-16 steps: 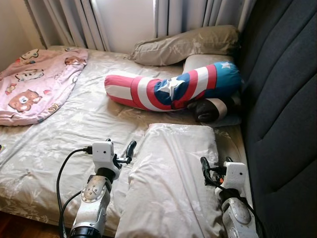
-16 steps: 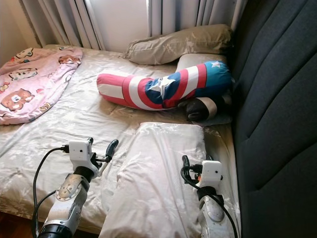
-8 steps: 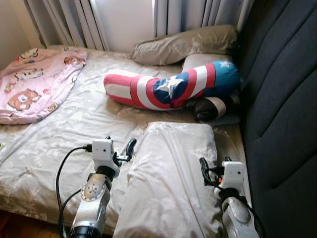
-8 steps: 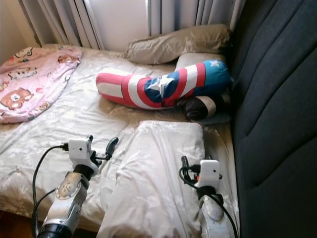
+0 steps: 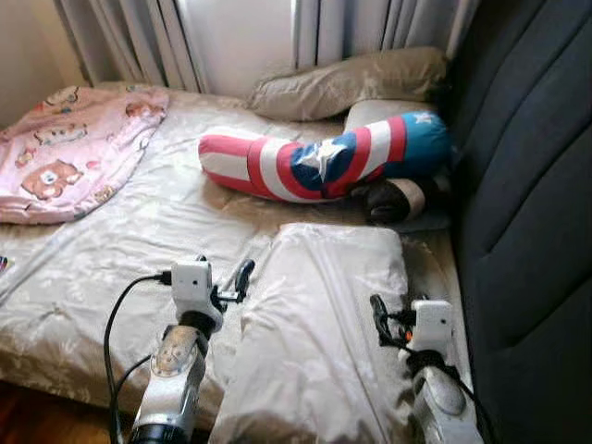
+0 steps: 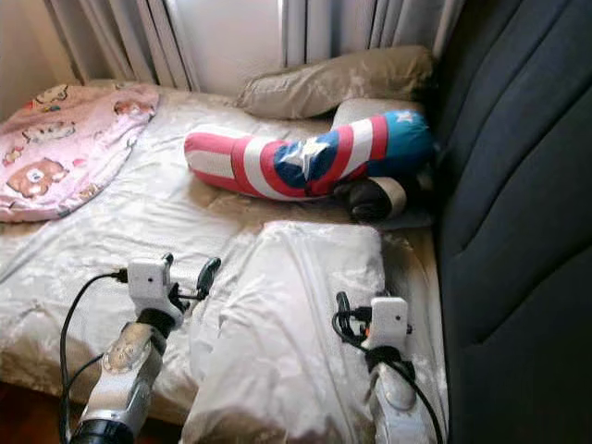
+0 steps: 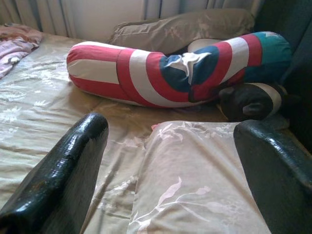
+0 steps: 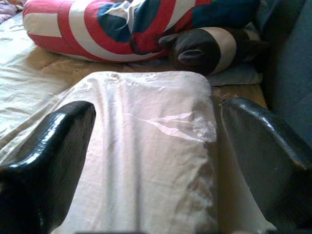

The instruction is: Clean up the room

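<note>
Head views: looked down on a bed (image 5: 139, 231) with a folded beige pillow (image 5: 324, 324) by the dark headboard (image 5: 527, 231), flanked by left gripper (image 5: 242, 276) and right gripper (image 5: 377, 313); beyond, a striped star bolster (image 5: 324, 162) and pink blanket (image 5: 65, 153). Left wrist: fingers (image 7: 73, 170) spread wide, pillow edge between. Right wrist: fingers (image 8: 53, 151) wide apart, straddling the pillow, not gripping.

Bed (image 5: 139, 240) occupies most of the view, under a beige patterned sheet. Dark padded headboard (image 5: 527, 185) runs along 3 o'clock. Grey curtains (image 5: 370, 23) hang at 12 o'clock, parted on a bright window (image 5: 236, 37). Cream wall (image 5: 28, 46) at 10 o'clock. Wood floor (image 5: 28, 416) at 7 o'clock.
</note>
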Available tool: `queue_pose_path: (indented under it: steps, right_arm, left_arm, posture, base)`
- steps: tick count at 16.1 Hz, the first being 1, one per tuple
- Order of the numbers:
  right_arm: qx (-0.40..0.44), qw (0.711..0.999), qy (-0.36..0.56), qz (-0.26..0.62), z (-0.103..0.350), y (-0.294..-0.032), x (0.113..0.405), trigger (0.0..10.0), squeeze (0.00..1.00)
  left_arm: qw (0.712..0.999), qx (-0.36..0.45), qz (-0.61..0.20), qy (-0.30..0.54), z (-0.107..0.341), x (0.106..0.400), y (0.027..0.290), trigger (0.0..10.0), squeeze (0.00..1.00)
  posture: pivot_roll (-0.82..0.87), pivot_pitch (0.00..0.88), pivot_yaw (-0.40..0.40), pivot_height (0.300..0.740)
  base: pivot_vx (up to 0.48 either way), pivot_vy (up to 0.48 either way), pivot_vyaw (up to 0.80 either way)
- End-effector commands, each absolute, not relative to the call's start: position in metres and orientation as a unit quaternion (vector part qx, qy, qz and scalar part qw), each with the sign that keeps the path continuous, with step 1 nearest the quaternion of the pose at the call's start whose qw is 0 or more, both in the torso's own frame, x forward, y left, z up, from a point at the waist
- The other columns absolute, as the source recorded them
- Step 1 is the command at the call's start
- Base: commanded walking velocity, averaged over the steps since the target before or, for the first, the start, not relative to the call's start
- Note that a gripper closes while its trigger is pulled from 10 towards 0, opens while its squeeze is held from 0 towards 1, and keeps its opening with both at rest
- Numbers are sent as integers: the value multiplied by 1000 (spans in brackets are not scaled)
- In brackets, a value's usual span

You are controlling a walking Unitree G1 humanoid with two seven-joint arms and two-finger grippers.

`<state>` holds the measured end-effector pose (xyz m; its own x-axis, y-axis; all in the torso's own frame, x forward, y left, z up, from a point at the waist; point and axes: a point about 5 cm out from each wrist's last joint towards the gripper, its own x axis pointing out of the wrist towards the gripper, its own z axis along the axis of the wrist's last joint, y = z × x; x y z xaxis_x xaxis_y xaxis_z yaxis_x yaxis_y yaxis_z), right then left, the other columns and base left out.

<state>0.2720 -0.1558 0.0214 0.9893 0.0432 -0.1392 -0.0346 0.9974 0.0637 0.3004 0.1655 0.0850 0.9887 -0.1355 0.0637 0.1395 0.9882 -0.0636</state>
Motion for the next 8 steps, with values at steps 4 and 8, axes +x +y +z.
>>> queue_pose_path:
  steps: [4,8]
  right_arm:
    - [32,997,67,17,21,-156,270,10000,0]
    - [34,997,67,18,21,-155,270,10000,0]
  left_arm:
    - [997,-28,-70,-24,85,300,166,10000,0]
    - [997,-27,-70,-21,84,300,166,10000,0]
  posture:
    - [-11,58,-44,660]
    - [-10,61,-45,660]
  base:
    - [0,0,0]
    - [0,0,0]
